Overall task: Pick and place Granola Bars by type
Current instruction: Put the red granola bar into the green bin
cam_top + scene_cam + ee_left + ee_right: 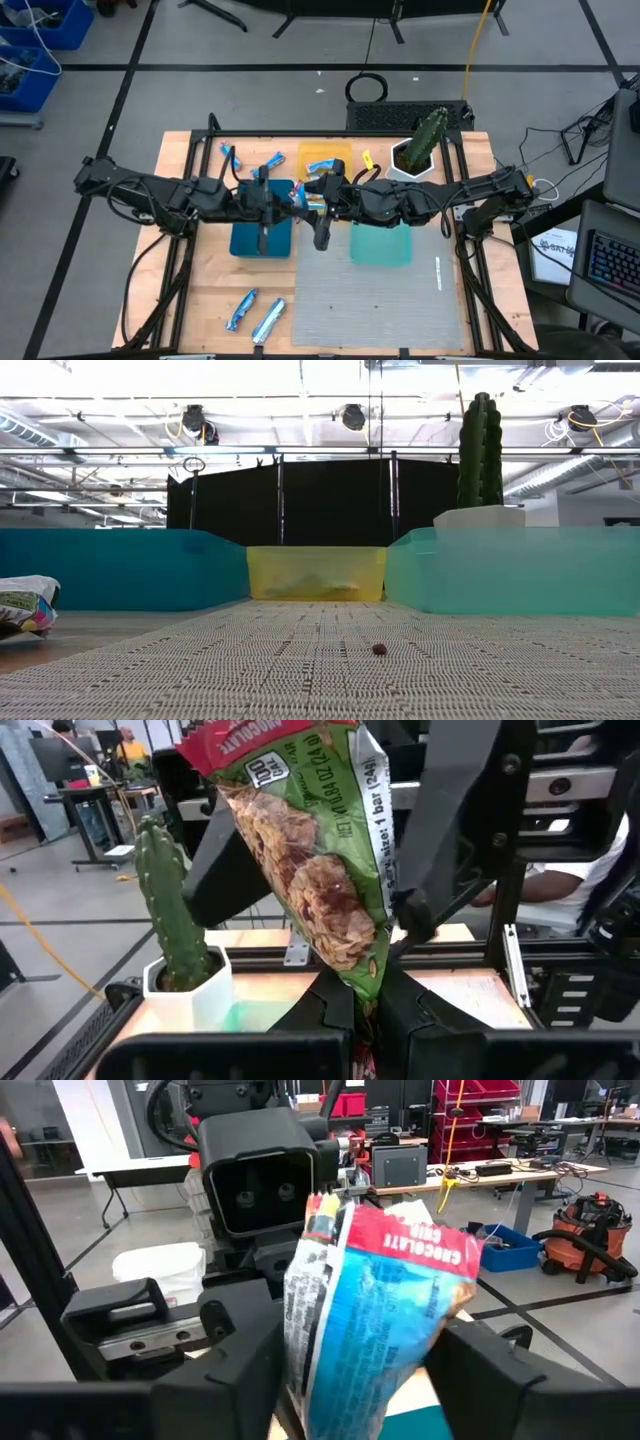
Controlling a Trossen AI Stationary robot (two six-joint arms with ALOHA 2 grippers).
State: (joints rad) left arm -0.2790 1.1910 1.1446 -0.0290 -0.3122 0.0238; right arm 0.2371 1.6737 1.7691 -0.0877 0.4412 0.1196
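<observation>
The left tool (365,1020) is closed on the lower end of a bar (310,850), held above the worktop (200,290) between the blue tray (262,240) and the yellow tray (325,160). The bar stands upright out of the tool, its long axis vertical and its red-edged end at the top. In the high view the bar (305,196) lies in the gap between the 2 tools. The right tool (360,1370) faces the left tool, with 1 finger (235,1370) on each side of the same bar (375,1310); whether they already press on the wrapper cannot be determined. 2 more bars (255,315) lie flat at the near left of the worktop, beside the mat (380,310).
</observation>
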